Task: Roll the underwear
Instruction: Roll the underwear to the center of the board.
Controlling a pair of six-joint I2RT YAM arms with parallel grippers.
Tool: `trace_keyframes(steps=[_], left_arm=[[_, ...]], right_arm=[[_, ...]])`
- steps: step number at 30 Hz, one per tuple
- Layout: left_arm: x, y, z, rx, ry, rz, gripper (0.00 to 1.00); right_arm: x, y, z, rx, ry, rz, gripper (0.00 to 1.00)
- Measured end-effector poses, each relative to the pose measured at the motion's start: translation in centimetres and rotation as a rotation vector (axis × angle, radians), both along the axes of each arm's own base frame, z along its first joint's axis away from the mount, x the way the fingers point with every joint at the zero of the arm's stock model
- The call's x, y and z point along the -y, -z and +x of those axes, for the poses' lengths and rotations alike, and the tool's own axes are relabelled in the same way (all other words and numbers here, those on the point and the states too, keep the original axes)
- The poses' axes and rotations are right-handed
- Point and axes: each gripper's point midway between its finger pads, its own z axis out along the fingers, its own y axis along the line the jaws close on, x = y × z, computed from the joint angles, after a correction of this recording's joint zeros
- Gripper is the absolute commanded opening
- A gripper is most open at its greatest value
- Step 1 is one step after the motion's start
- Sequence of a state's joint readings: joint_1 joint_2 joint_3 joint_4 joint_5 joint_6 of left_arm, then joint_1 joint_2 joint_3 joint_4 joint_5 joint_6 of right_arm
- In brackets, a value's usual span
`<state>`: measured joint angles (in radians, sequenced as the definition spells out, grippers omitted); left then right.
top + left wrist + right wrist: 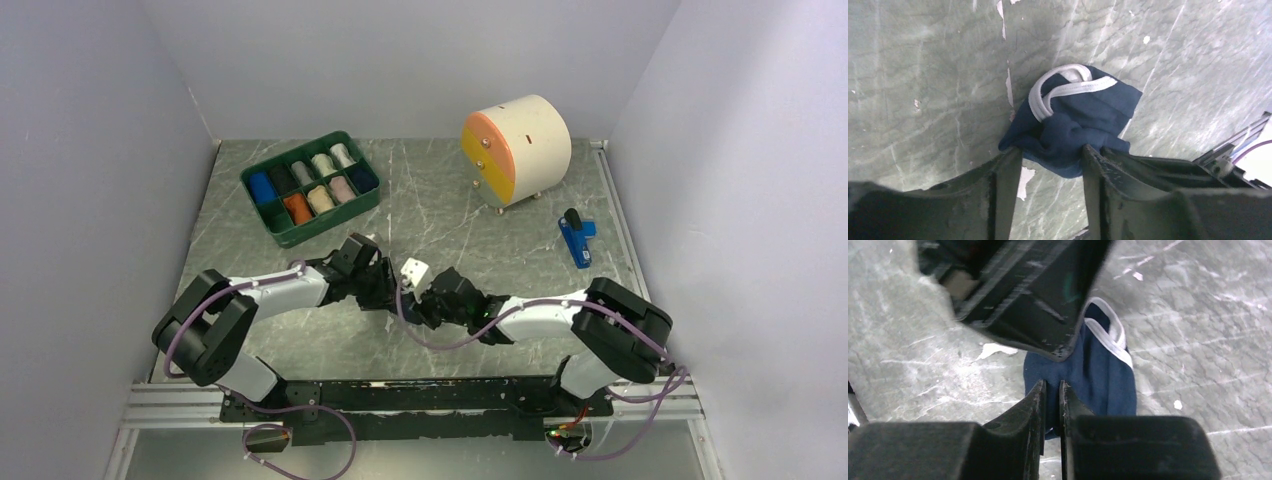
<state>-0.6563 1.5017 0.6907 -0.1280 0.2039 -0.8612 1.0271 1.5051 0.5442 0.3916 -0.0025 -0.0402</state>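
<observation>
Left tool (1052, 152) stands half open around a bunched fold of the navy underwear (1083, 115), with cloth between the fingers (opening, not a hold). Right tool (1053, 385) is closed to a thin slit on the cloth's near edge, apparently nipping it. The garment lies crumpled on the bench (923, 75) between the two tools, which meet head-on, so neither arm is nearer. From the right tool its long axis runs straight ahead, white-trimmed band at the far end; rolling would follow that line, I judge. Farther back sit a green tray (300, 235) of cloth rolls and a round drawer unit (530, 140).
</observation>
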Motion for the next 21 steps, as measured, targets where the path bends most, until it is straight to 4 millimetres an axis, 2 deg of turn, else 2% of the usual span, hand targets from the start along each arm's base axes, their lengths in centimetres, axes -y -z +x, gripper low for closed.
trace_keyframes(steps=[5, 8, 11, 16, 21], left_arm=[[0.1, -1.7, 0.2, 0.040, -0.017, -0.040, 0.76], [0.4, -3.6, 0.4, 0.091, -0.025, -0.096, 0.79], [0.9, -4.7, 0.8, 0.127, -0.027, -0.141, 0.76], [1.3, -3.5, 1.1, 0.108, -0.026, -0.133, 0.73], [1.0, -2.2, 0.9, 0.077, -0.030, -0.103, 0.73]], right_arm=[[1.2, 0.0, 1.3, -0.182, 0.073, 0.157, 0.11], [2.0, 0.7, 1.7, -0.301, 0.121, 0.251, 0.12], [1.8, 0.8, 1.8, -0.387, 0.134, 0.325, 0.13], [2.0, 0.9, 2.2, -0.503, 0.167, 0.419, 0.14], [2.5, 0.9, 2.5, -0.580, 0.204, 0.479, 0.17]])
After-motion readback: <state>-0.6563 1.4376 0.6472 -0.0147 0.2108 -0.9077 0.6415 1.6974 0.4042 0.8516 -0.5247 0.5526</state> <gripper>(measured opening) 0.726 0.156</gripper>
